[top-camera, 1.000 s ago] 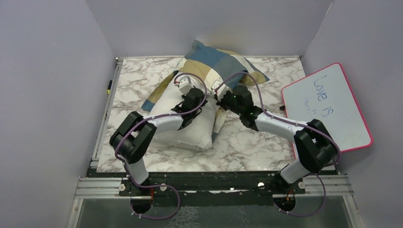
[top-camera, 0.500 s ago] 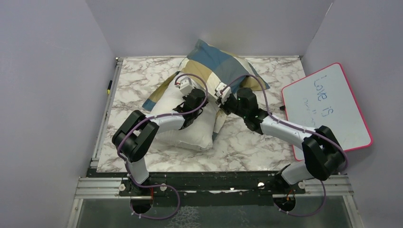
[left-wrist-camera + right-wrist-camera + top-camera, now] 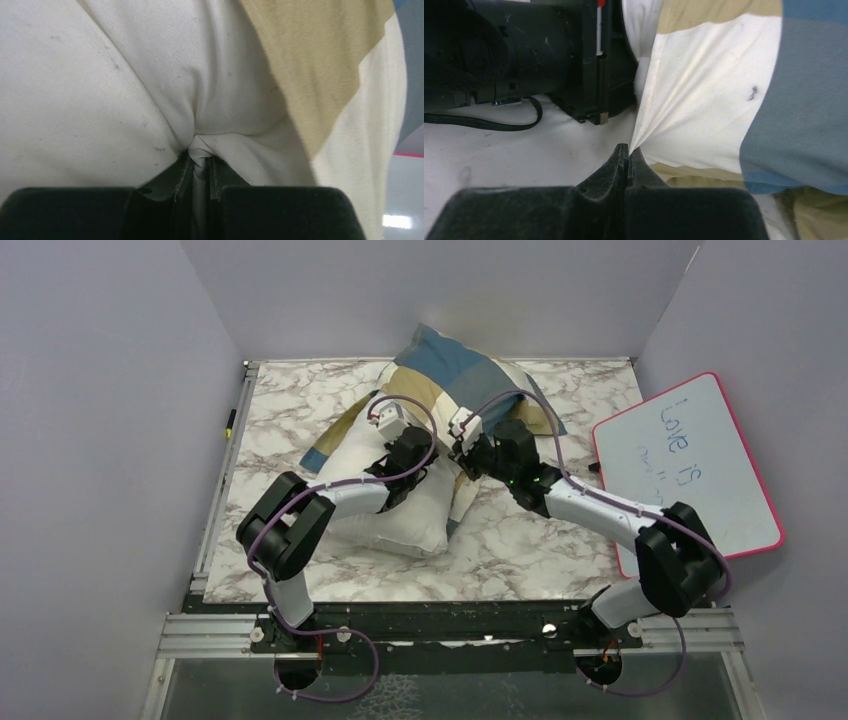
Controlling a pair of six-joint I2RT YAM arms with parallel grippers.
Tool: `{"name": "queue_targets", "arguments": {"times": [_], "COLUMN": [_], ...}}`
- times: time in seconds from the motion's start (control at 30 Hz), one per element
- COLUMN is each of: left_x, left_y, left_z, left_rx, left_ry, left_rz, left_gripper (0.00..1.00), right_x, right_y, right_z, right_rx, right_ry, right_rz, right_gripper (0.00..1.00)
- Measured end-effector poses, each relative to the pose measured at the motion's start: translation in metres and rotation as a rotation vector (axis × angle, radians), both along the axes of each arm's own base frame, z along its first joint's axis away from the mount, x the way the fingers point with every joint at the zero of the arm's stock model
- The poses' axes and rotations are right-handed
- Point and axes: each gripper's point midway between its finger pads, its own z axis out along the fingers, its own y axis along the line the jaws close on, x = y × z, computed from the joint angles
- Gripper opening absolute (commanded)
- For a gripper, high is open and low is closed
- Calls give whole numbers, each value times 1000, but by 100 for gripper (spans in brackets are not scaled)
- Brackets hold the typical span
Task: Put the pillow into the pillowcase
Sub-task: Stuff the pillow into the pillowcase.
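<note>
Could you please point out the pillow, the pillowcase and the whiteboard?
Plump off-white fabric pillow (image 3: 405, 525), top view, bare near end.
Blue, tan and cream pillowcase (image 3: 460, 365), top view, blue block.
Pink-rimmed whiteboard (image 3: 722, 510), top view, white face.

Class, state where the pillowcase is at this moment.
In the top view the pillowcase lies at the far middle of the table, over the far end of the pillow; the right fingers pinch its near edge.

The work surface is a table (image 3: 300, 410) with a white, grey-veined marble pattern. Plain pale lavender panels enclose it: left wall (image 3: 100, 440), back wall (image 3: 440, 290), right wall (image 3: 780, 340). An aluminium rail (image 3: 450, 635) spans the near edge. A pink-rimmed whiteboard (image 3: 690, 465) with blue handwriting sits at the table's right edge. Lighting is even.
</note>
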Motion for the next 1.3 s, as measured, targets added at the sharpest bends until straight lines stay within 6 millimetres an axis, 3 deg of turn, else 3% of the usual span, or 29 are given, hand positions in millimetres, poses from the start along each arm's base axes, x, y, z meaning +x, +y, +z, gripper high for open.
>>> {"name": "queue_targets", "arguments": {"times": [0.07, 0.2, 0.27, 0.37, 0.43, 0.53, 0.63, 0.73, 0.97, 1.07, 1.2, 1.3], "left_x": [0, -5, -15, -27, -34, -44, -54, -68, -83, -78, -60, -52], "left_y": [0, -1, -2, 2, 8, 20, 47, 81, 138, 151, 147, 134], "left_z": [0, -1, -1, 16, 32, 59, 91, 108, 90, 76, 42, 19], "left_rx": [-4, -9, -16, -29, -29, -34, -34, -11, 71, 99, 153, 151], "left_ry": [1, 9, 16, 9, -1, -19, -48, -59, -6, 17, 42, 52], "left_rz": [1, -10, -33, -57, -65, -72, -51, -4, 115, 153, 126, 66], "left_gripper": [0, 0, 10, 39, 51, 58, 69, 76, 85, 78, 32, 8], "right_x": [-3, -15, -17, -14, -10, -7, -11, -16, -27, -31, -29, -16], "right_y": [9, 13, 5, 0, -4, -8, -8, -9, -15, -17, -16, -6], "right_z": [-14, -77, -92, -81, -67, -60, -66, -72, -67, -62, -41, 8], "right_rx": [19, 11, 11, 52, 86, 118, 128, 126, 94, 77, 71, 120], "right_ry": [22, 99, 117, 100, 83, 85, 130, 170, 248, 270, 268, 204], "right_rz": [10, -22, -85, -150, -198, -250, -271, -283, -308, -312, -320, -302], "right_gripper": [0, 0, 1, 4, 4, 5, 6, 9, 17, 20, 28, 34]}}
